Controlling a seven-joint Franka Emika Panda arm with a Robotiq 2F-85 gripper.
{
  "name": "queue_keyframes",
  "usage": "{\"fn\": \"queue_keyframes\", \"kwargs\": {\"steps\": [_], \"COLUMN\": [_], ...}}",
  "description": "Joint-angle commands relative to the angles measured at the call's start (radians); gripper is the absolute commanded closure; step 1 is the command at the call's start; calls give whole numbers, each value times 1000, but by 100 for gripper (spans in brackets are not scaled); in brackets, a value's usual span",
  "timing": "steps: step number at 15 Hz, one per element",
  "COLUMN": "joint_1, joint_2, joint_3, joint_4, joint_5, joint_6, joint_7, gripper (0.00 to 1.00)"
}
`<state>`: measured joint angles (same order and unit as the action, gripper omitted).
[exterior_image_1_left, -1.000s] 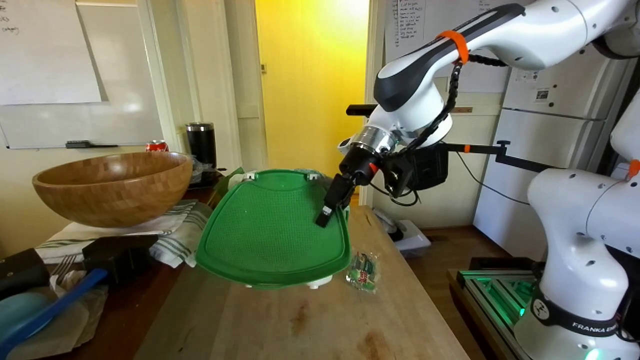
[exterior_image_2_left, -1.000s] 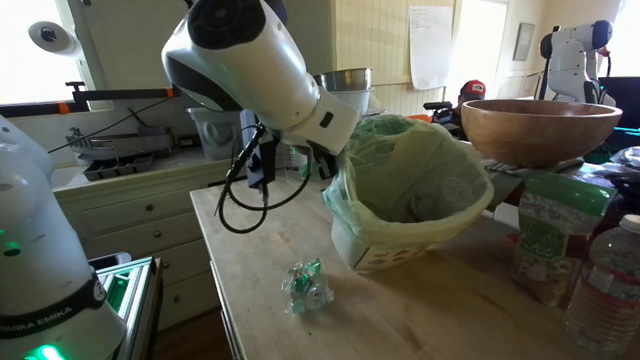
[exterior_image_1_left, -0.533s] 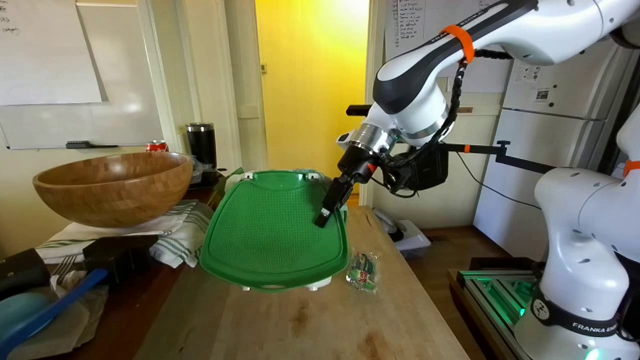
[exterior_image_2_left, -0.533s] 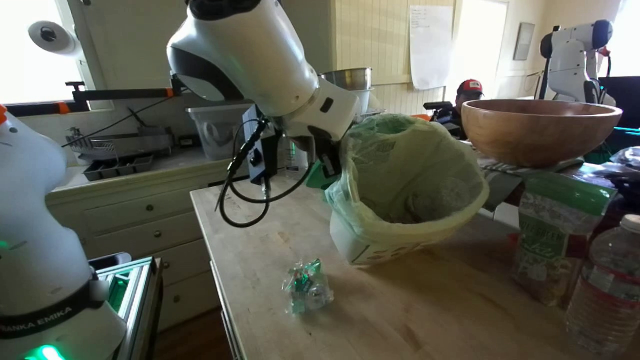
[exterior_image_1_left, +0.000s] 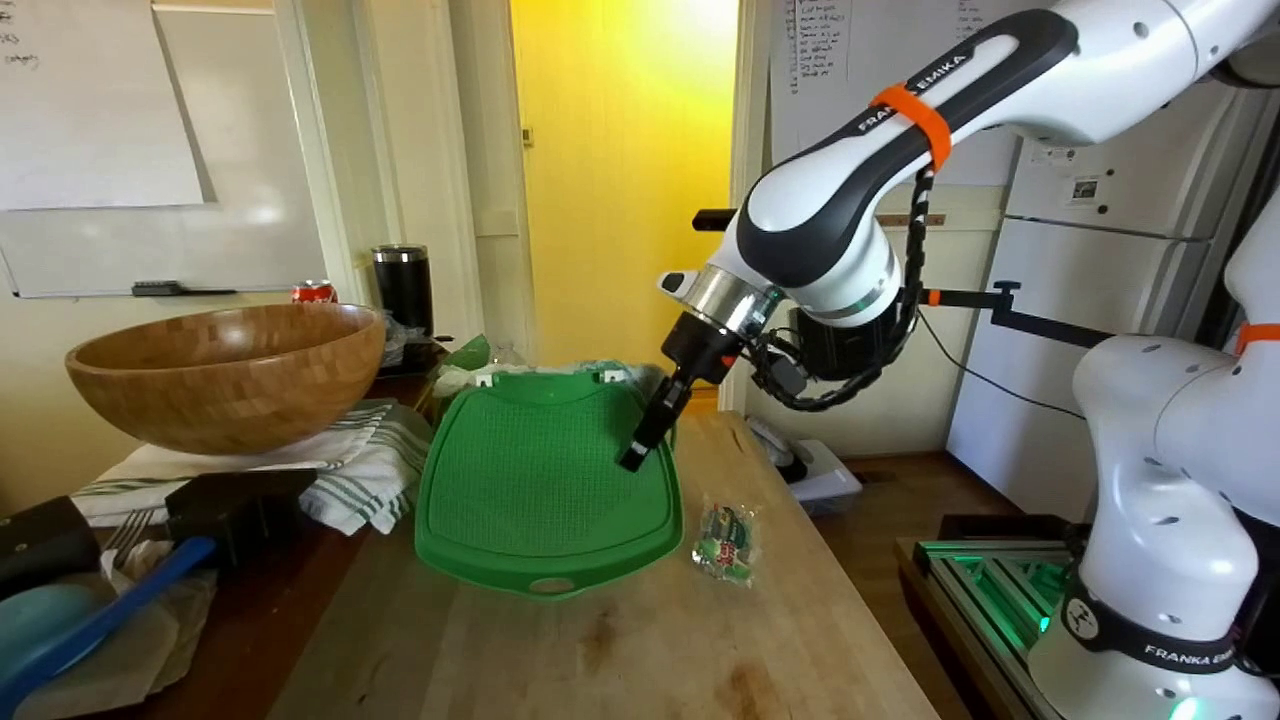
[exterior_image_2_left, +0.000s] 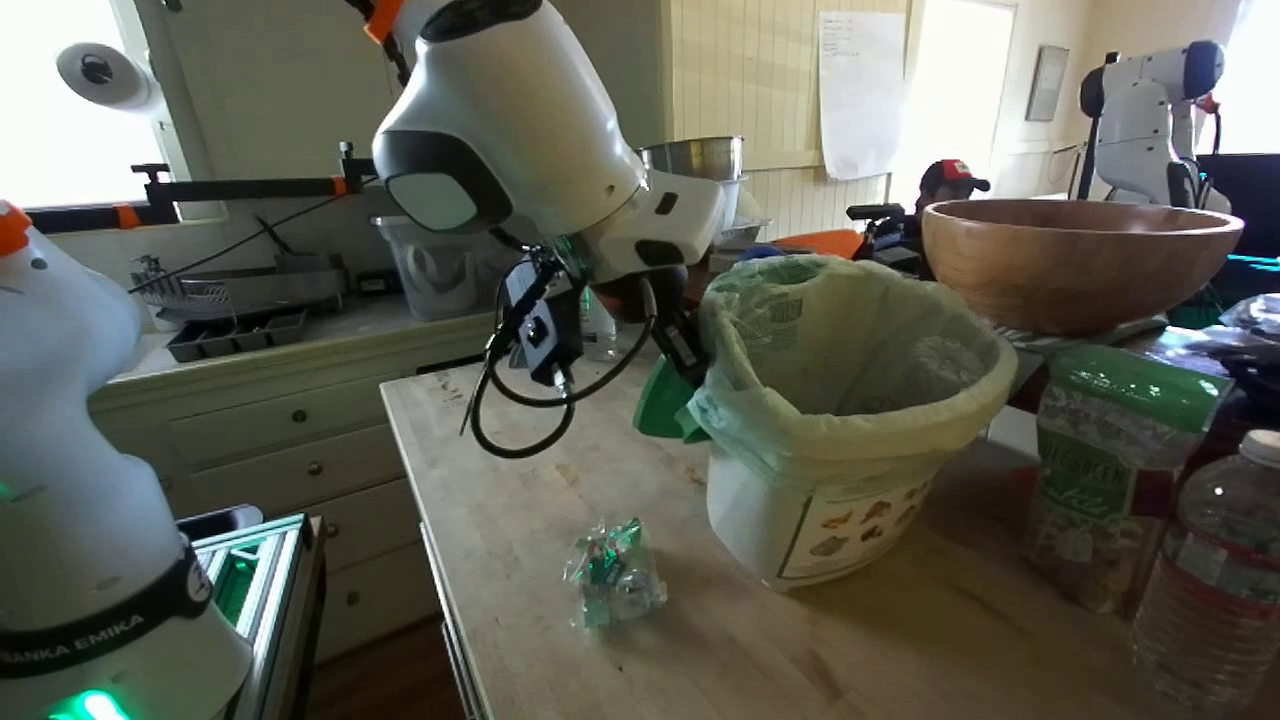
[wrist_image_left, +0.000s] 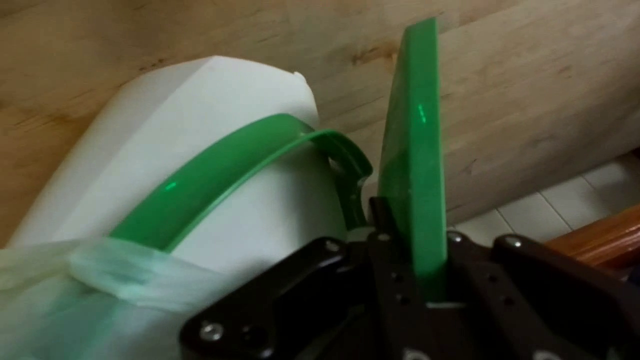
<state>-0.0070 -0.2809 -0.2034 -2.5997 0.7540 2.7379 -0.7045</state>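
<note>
1. Holding tight: my black two-finger gripper (wrist_image_left: 416, 222) clamps one side edge of the broad green plastic lid (exterior_image_1_left: 545, 480) with the mesh-textured face, a finger on either side and no slack between them.
2. Done, as far as I can see: the lid is off the mouth of the white plastic bin (exterior_image_2_left: 755, 515). In an exterior view it hangs down outside the bin from what look like white hinge clips (exterior_image_1_left: 612, 377); in the wrist view it juts away from the bin's wall.
3. Bin position: roughly upright on the pale wooden table (exterior_image_1_left: 500, 650), lined with a translucent pale-green bag (exterior_image_2_left: 880, 430). I can't make out its contents for certain.
4. Not done: my grip isn't released, and nothing covers the mouth. I'd judge the lid work to be partway.
5. Untouched by my fingers: the curved green plastic handle (wrist_image_left: 215, 175) on the bin's outer side, and the small clear packet (exterior_image_2_left: 615, 573) with green contents, lying on the table near the bin.
</note>
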Motion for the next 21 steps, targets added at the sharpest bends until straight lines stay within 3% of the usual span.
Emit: {"fn": "queue_keyframes", "kwargs": {"steps": [1, 3, 4, 5, 7, 14, 16, 21], "joint_1": [-48, -66, -71, -76, -75, -52, -35, 4], "joint_2": [58, 84, 95, 102, 104, 137, 139, 116], "joint_3": [37, 46, 49, 51, 51, 39, 32, 22], "joint_4": [-13, -14, -14, -13, -11, -14, -4, 15], "joint_5": [-124, -181, -200, -214, -216, -149, -100, 86], "joint_6": [73, 88, 90, 94, 75, 51, 31, 0], "joint_7": [55, 78, 87, 98, 112, 141, 137, 83], "gripper": [98, 98, 91, 67, 64, 11, 0, 0]}}
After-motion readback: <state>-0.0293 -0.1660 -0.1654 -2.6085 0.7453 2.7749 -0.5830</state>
